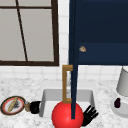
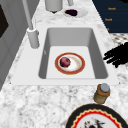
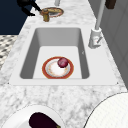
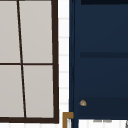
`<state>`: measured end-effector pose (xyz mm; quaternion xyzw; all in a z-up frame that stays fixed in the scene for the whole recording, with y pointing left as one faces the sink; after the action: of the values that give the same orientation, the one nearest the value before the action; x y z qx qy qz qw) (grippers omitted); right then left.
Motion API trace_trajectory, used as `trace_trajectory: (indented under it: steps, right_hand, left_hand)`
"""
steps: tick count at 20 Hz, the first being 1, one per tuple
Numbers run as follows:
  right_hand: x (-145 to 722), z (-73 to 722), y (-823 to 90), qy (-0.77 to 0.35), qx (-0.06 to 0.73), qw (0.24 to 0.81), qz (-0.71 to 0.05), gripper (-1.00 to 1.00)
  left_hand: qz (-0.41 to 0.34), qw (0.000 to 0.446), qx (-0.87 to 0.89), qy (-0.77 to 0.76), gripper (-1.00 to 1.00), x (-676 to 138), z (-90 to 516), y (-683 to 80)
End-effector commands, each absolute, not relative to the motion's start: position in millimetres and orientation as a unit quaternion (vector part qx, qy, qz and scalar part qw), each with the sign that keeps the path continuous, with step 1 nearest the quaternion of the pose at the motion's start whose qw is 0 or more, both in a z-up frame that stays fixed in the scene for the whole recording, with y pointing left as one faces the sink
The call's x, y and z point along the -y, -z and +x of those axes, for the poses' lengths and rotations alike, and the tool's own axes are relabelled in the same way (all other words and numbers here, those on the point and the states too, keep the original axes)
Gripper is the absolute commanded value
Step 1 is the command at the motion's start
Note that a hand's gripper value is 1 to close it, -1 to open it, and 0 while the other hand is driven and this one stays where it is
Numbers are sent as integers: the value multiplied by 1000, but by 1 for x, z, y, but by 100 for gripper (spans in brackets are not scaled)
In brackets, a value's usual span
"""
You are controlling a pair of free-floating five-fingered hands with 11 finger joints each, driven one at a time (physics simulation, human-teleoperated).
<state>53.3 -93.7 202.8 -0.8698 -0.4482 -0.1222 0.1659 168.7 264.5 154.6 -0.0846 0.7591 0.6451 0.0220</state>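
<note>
Left robot hand (image 1: 35,107) curls beside the small jar (image 1: 27,106) on the table's left, touching or just short of it; grip not confirmable. Right robot hand (image 1: 89,115) hovers spread at the sink (image 1: 47,100) edge. Risk: a loose hold could tip the jar onto the neighbouring plate (image 1: 12,105) or into the sink.

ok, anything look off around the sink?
Mostly tidy. One oddity: the cabinet door stands open edge-on over the sink. In the basin, a plate holds a dark red ball. No spills or damage visible.
</note>
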Motion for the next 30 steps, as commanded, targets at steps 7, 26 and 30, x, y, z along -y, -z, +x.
trace_trajectory:
  steps: [7,26,30]
  right_hand:
    - [119,53,-199,34,446,205,-871,-100]
    - [149,72,-197,-75,449,235,-859,-100]
    - [151,72,-196,-110,441,242,-857,-100]
  left_hand:
    - [-85,22,-759,-645,0,-265,169,-155]
    - [-85,22,-759,-645,0,-265,169,-155]
    - [-85,22,-759,-645,0,-265,169,-155]
